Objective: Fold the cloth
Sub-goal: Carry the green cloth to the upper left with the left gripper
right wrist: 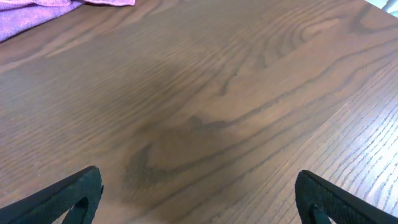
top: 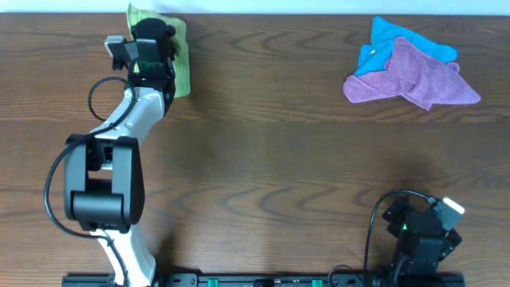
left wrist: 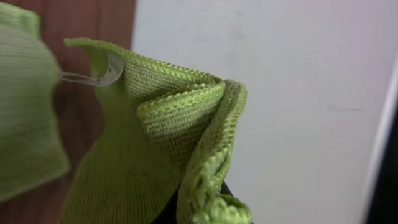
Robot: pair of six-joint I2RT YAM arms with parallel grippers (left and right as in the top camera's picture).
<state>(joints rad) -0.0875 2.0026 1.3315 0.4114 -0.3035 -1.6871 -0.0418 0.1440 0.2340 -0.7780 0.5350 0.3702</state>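
The light yellow-green cloth (top: pixel 182 60) lies bunched at the table's far left corner, mostly hidden under my left arm. My left gripper (top: pixel 151 44) is over it and shut on a folded hem of the cloth (left wrist: pixel 168 112), held up close to the camera. A small pale tag (left wrist: pixel 109 71) sticks out at the raised corner. The fingers (left wrist: pixel 196 214) are almost fully hidden by fabric. More green fabric (left wrist: pixel 25 106) hangs at the left of that view. My right gripper (top: pixel 422 231) (right wrist: pixel 199 199) is open and empty, low over bare wood at the front right.
A blue cloth (top: pixel 398 40) and a purple cloth (top: pixel 414 80) lie crumpled together at the far right; the purple one's edge shows in the right wrist view (right wrist: pixel 37 12). The table's far edge and a white wall (left wrist: pixel 298 93) are just behind the left gripper.
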